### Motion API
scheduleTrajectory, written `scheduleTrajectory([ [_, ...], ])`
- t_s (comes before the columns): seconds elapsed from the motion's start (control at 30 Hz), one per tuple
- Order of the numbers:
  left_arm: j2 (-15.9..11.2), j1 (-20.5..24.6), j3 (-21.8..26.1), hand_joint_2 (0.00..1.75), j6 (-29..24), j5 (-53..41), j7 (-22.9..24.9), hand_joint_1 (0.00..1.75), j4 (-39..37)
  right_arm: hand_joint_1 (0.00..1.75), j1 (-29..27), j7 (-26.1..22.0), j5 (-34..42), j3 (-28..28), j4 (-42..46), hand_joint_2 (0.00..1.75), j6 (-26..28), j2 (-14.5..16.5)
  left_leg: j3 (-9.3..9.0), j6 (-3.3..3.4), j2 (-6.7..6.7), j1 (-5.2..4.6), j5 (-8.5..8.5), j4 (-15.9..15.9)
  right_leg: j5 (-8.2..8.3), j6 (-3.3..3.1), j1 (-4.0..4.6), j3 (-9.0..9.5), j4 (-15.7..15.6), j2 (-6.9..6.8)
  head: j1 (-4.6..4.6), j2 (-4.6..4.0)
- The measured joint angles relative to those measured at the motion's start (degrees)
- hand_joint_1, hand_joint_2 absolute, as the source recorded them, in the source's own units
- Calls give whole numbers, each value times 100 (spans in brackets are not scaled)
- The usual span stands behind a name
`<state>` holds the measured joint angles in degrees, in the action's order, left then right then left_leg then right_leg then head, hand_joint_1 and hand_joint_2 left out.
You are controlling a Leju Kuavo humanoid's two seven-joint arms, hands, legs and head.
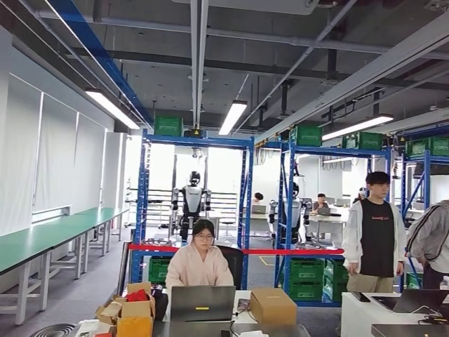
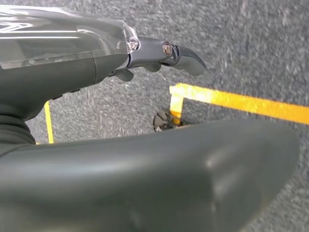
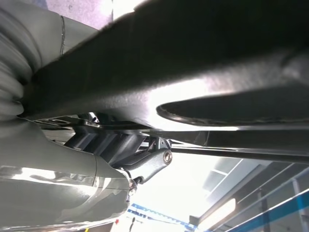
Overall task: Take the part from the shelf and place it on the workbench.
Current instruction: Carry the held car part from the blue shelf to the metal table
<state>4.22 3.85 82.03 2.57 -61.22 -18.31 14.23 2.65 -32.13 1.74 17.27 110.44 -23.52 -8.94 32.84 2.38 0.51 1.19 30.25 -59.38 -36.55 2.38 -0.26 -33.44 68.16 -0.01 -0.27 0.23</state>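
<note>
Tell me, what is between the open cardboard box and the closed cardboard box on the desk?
In the head view, a grey laptop sits between the open box and the closed box, with a person seated behind it.

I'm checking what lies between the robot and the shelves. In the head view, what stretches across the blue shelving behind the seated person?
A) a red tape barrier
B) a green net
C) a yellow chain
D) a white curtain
A: a red tape barrier runs level from the left blue shelf across to the right one, passing just behind the seated person at the laptop.
</note>
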Motion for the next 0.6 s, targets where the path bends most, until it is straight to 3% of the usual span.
scheduleTrajectory([
  [0.07, -1, -6, 0, 175, 1, 0, 2, 0, 0, 175, -7, 0, -1, 8, -5, 175, 0, 0, -96, -2, 3, -4, 84, 3, -96, 15, -4, -448, 565, 0, -1, -1],
  [0.1, -1, -13, 0, 175, 1, 0, 2, 0, 0, 175, -9, 0, -2, 14, -8, 175, 0, 0, -161, -8, 6, -7, 132, 3, 26, 9, -3, -543, 564, 0, 0, -2],
  [0.17, 0, -17, 0, 175, 0, 0, 1, 0, 0, 175, -9, -1, -1, 23, -8, 175, 0, -1, -312, -22, 14, -13, 236, 10, 563, -43, 13, -461, -29, 1, -1, -3],
  [0.23, 5, -10, 1, 175, -2, 0, -4, 0, 0, 175, -11, -3, 1, 31, -13, 175, 1, -3, -420, -47, 21, -3, 307, 48, 939, -128, 58, -324, -607, 4, 1, -2],
  [0.27, 8, -8, 2, 175, -3, 0, -4, 0, -1, 175, -12, -4, 1, 34, -13, 175, 2, -4, -436, -72, 21, 6, 327, 73, 981, -171, 86, -286, -767, 6, 2, 0],
  [0.33, 15, -13, 2, 175, -4, -1, -4, 0, -1, 175, -15, -7, 3, 40, -5, 175, 5, -4, -463, -132, 10, 9, 322, 108, 915, -242, 115, -226, -905, 9, 5, 3],
  [0.4, 20, -4, 2, 175, -3, -1, -7, 0, -1, 175, -18, -9, 4, 46, 13, 175, 7, -4, -472, -166, -1, -2, 340, 6, 885, -278, 83, -93, -1036, 6, 3, 3],
  [0.47, 21, 24, 2, 175, -2, -1, -13, 0, -1, 175, -8, -12, 3, 52, 25, 175, 7, 0, -231, -189, -3, -3, 491, -471, 855, -311, 52, 49, -1127, -2, 0, 2],
  [0.53, 22, 26, 2, 175, -3, 0, -15, 0, -1, 175, -3, -13, 0, 57, 26, 175, 8, 8, 229, -226, -2, -2, 742, -1170, 792, -333, 51, 131, -1142, -2, 1, -1],
  [0.57, 21, 15, 2, 175, -4, 0, -15, 0, 0, 175, -8, -13, -2, 61, 26, 175, 8, 11, 423, -244, -3, -2, 799, -1392, 750, -334, 51, 179, -1142, 4, 1, -1],
  [0.6, 21, 5, 2, 175, -5, 0, -15, 0, 0, 175, -12, -13, -3, 64, 26, 175, 9, 13, 540, -259, -4, 1, 740, -1442, 704, -329, 48, 240, -1141, 10, 1, -2],
])
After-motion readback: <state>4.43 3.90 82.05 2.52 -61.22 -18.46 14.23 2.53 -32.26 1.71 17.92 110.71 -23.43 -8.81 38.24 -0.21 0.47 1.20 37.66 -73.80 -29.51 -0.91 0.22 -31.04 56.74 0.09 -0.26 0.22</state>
